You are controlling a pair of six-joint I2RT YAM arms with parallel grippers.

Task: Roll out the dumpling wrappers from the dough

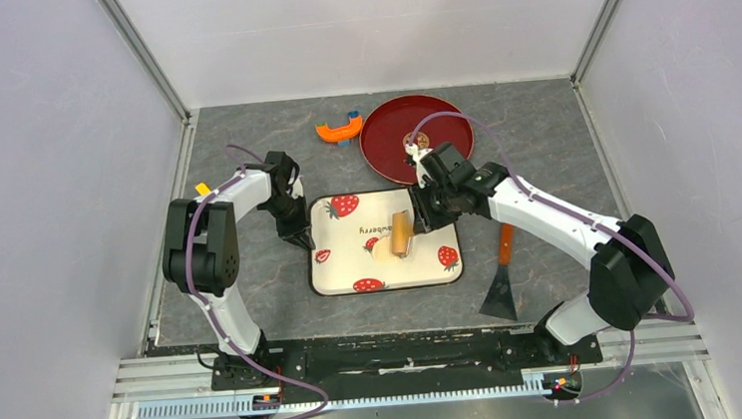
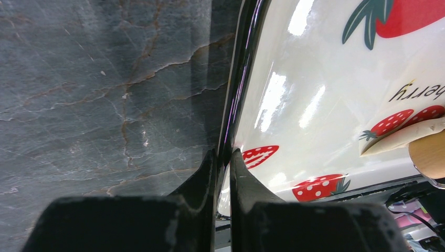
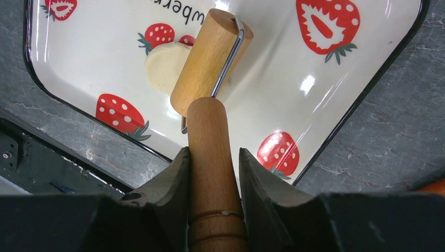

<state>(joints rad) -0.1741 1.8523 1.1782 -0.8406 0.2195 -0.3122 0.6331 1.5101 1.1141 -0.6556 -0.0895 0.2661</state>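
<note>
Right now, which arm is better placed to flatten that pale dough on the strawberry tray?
The right. The right gripper clamps the roller by its handle, with the barrel lying on the dough. The left gripper is pinching the tray by its rim, steadying it.

my left arm point(image 1: 246, 191) and right arm point(image 1: 548, 218): white links, bulky black joint housings | cables point(image 1: 445, 114): purple, running along each arm | my fingers point(image 3: 170, 184): matte black, wedge-shaped, the left pair point(image 2: 199, 178) scuffed pale along the edges | yellow tag point(image 1: 202, 189) on my left arm
</note>
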